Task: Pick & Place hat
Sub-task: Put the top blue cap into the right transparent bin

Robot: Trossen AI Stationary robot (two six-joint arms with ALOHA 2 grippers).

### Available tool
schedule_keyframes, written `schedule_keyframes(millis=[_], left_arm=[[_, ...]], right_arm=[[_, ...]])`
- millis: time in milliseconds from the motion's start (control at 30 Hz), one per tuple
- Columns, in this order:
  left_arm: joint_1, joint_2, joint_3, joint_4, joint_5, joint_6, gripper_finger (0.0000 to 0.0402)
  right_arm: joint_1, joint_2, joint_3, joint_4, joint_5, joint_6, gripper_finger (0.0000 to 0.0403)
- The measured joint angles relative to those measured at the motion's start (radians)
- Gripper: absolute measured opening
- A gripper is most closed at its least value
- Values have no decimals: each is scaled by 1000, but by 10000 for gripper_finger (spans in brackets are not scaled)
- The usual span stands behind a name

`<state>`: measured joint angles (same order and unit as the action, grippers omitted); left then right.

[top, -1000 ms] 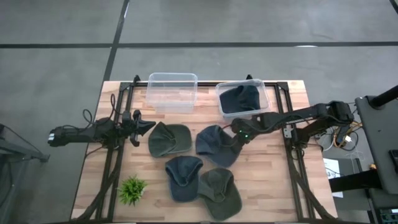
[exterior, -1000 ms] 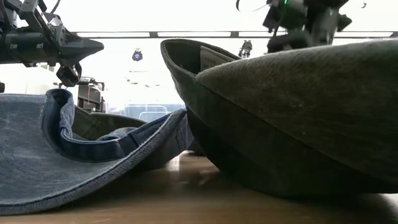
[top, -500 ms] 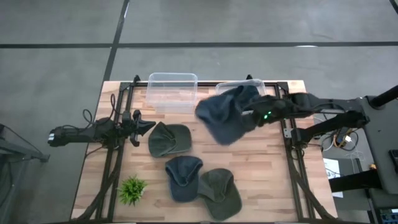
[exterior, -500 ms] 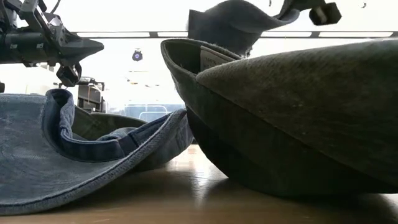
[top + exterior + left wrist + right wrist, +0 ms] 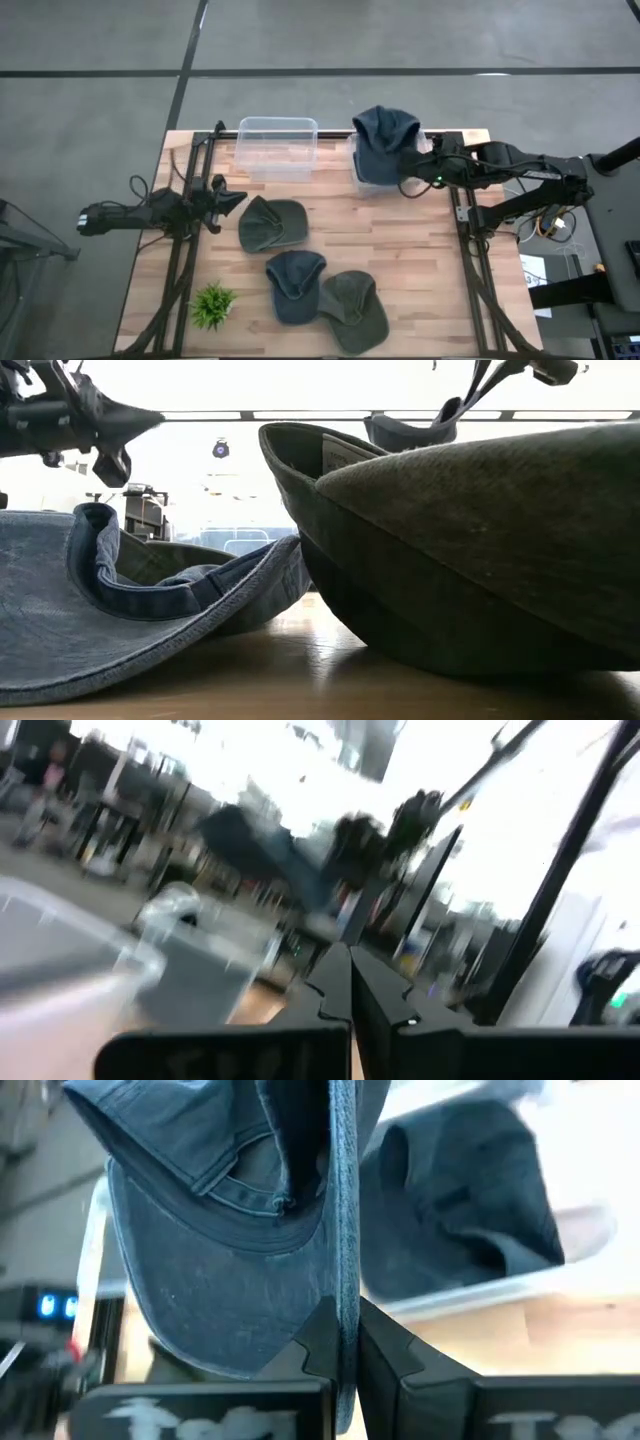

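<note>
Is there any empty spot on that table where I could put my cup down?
Bare wood lies right of the green hat, below the bin where the right gripper holds the blue hat. The front middle is crowded.

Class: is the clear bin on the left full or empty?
Empty. The high view shows bare table through the left clear bin; the right gripper holds a blue hat over the other bin.

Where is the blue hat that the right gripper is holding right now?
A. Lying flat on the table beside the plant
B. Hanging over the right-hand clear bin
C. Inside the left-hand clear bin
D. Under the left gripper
B: the right gripper is shut on the blue hat, which hangs above the right-hand clear bin; that bin already holds another dark hat.
</note>
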<state>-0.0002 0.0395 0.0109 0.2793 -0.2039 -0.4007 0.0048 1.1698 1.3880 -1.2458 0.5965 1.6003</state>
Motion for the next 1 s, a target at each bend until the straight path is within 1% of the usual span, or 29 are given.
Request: schedule_keyframes(millis=[100,167,300,433,600,700,800,867,1000], left_arm=[[0,0,0,114,0,0,0],[0,0,0,161,0,1,0],[0,0,0,174,0,9,0],[0,0,0,174,0,27,0],[0,0,0,177,0,21,0],[0,3,0,192,0,-53,0],[0,12,0,203,-1,-120,0],[0,21,0,210,-2,-134,0],[0,53,0,213,-3,-182,0]], right_arm=[[0,24,-8,0,78,65,12],[0,41,-14,-3,134,129,12],[0,91,-30,-8,210,269,13],[11,150,-33,6,225,355,13],[79,214,-25,75,232,364,13],[127,248,-19,149,264,356,13],[168,286,-19,242,298,322,13],[192,312,-19,313,321,286,13],[209,351,-18,443,338,191,13]])
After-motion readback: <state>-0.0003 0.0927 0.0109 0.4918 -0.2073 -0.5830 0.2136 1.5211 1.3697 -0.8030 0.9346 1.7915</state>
